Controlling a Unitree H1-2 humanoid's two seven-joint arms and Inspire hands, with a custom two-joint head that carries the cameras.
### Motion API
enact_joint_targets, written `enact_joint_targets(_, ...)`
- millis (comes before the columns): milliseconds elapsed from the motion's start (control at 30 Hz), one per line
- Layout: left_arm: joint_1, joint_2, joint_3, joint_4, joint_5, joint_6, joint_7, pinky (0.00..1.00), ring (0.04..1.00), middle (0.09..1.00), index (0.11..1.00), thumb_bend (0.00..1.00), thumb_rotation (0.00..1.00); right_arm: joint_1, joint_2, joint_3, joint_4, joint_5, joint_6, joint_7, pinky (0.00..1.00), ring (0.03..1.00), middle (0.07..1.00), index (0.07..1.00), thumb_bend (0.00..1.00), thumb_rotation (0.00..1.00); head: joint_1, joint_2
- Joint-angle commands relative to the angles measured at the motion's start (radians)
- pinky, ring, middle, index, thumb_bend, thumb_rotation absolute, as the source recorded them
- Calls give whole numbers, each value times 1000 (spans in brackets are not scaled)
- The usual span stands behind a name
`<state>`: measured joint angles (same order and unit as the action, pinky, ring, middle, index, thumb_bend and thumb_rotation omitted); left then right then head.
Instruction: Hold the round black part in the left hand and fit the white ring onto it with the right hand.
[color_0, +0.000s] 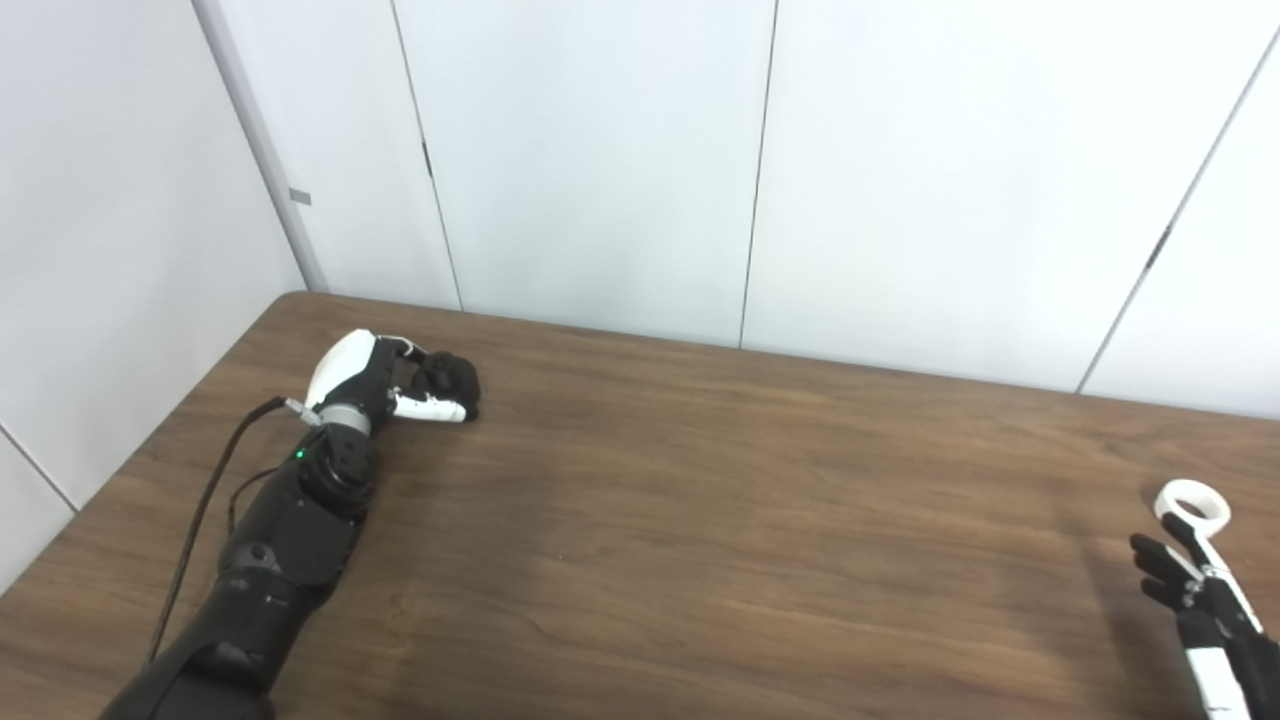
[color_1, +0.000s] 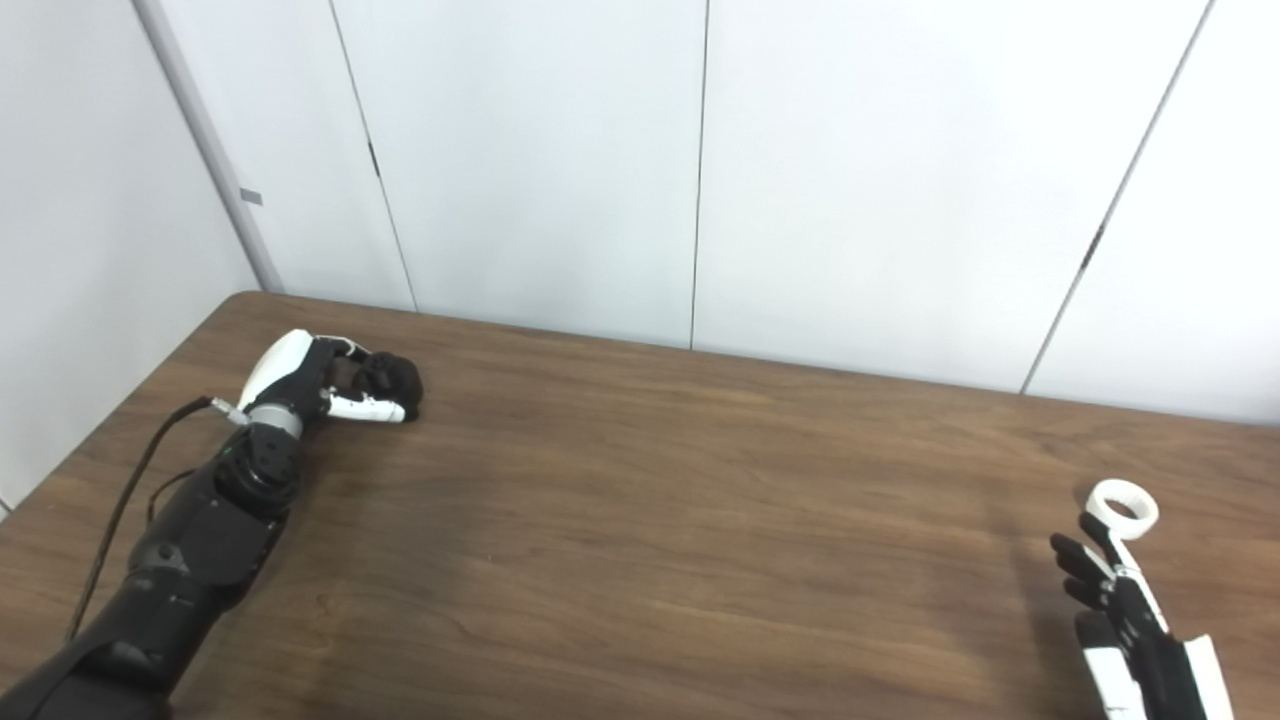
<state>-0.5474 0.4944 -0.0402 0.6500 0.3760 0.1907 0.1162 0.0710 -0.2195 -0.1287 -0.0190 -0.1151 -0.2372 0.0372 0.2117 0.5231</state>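
The round black part (color_0: 452, 380) sits on the table at the far left, near the back edge. My left hand (color_0: 380, 385) is curled around it, with the white thumb lying along its front side and the fingers over its top. The white ring (color_0: 1192, 502) lies flat on the table at the far right. My right hand (color_0: 1195, 595) comes in from the bottom right corner, its dark fingers (color_1: 1095, 560) spread apart. One fingertip reaches the near rim of the ring, and the hand holds nothing.
The brown wooden table (color_0: 700, 520) spans the view, with a wide bare stretch between the two hands. White wall panels (color_0: 600, 150) rise directly behind its back edge and along its left side. A black cable (color_0: 205, 500) runs beside my left forearm.
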Motion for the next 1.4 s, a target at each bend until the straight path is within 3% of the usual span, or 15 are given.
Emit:
enact_joint_targets(0,-47,22,11,-12,1,-35,34,1000,931,803,485,525,48,97,46,22,67,7,5,-15,847,867,860,925,656,1000,1,2)
enact_joint_targets(300,-29,38,-22,-37,42,-54,52,1000,921,783,483,522,45,92,52,26,75,1,-5,-22,841,864,856,920,649,1000,-5,3)
enact_joint_targets(500,17,66,-61,-125,117,-85,75,1000,896,754,483,521,42,90,54,32,73,-10,0,-25,845,867,860,924,652,1000,-11,5)
enact_joint_targets(600,51,69,-62,-200,147,-61,65,1000,891,750,483,521,42,88,58,34,71,-16,2,-28,846,868,860,923,653,1000,-19,9)
enact_joint_targets(800,151,60,-59,-450,191,28,-7,1000,880,743,483,522,44,88,64,36,61,-29,8,-34,841,863,856,919,654,1000,-25,17)
enact_joint_targets(1100,267,0,-49,-780,170,100,-123,1000,871,750,483,522,43,83,70,46,53,-46,5,-39,822,855,856,915,628,1000,-47,35)
enact_joint_targets(1300,327,-47,-84,-947,204,159,-219,1000,882,759,483,522,44,81,80,52,39,-50,27,-41,831,857,854,912,631,1000,-72,52)
enact_joint_targets(1367,347,-54,-106,-977,231,152,-239,1000,890,767,483,522,44,80,82,55,32,-55,38,-38,838,862,858,915,638,1000,-85,60)
